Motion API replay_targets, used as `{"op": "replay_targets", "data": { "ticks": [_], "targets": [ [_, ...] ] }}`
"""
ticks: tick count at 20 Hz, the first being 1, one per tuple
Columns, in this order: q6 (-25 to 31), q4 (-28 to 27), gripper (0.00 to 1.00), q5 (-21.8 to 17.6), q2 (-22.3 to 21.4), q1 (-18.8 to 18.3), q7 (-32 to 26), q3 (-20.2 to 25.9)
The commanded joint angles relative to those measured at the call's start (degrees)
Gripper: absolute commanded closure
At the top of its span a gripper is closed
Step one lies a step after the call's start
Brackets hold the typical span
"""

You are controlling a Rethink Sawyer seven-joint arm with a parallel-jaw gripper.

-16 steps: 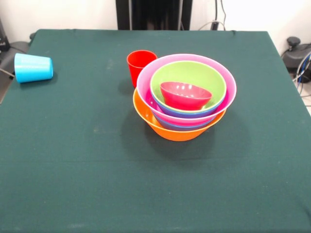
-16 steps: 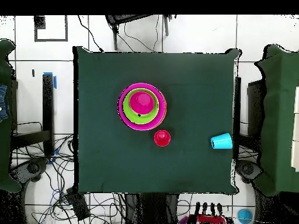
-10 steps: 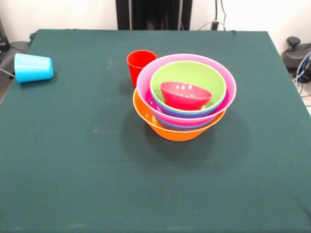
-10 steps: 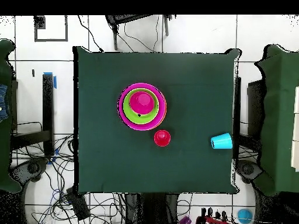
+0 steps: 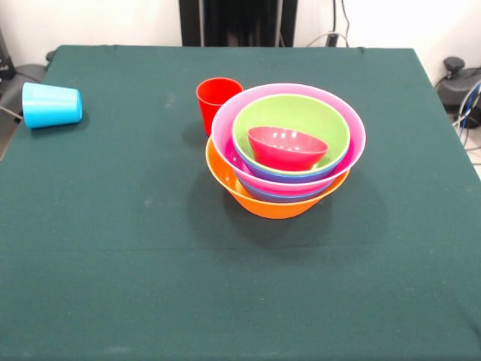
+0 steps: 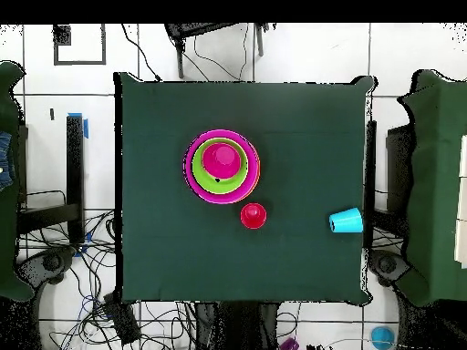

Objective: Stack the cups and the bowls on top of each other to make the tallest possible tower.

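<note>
Reading the scene from my station, nearest edge first:
Tabletop: the dark green cloth-covered tabletop [image 5: 113, 286] is bare along its near half as far as I can see.
Tower: the nested stack of glossy plastic bowls [image 5: 285, 154] sits just past the middle, with the large orange bowl [image 5: 259, 201] as its base.
Layers I can count: a large pink bowl [image 5: 225, 124], a thin purple rim [image 5: 301, 177], a hint of blue under it, a lime green bowl [image 5: 301, 113] and the small red bowl [image 5: 288, 147] on top.
Done: I judge the bowls are mostly or all nested.
Left: both visible cups are still off the tower.
Red cup: the small red plastic tumbler [image 5: 216, 101] stands upright just behind the tower, touching or nearly so.
Blue cup: the light blue plastic tumbler [image 5: 51, 104] lies on its side at the far left edge, well apart.
Hidden: I cannot find a lime green cup, nor separate the blue bowls.
Gripper: in neither view, so I cannot tell how its fingers are set.
</note>
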Motion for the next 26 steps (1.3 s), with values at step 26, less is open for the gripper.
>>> {"op": "replay_targets", "data": {
  "ticks": [26],
  "targets": [
    [18.21,-34.41,0.0,1.19,32.33,13.51,-6.99,15.21]
  ]
}}
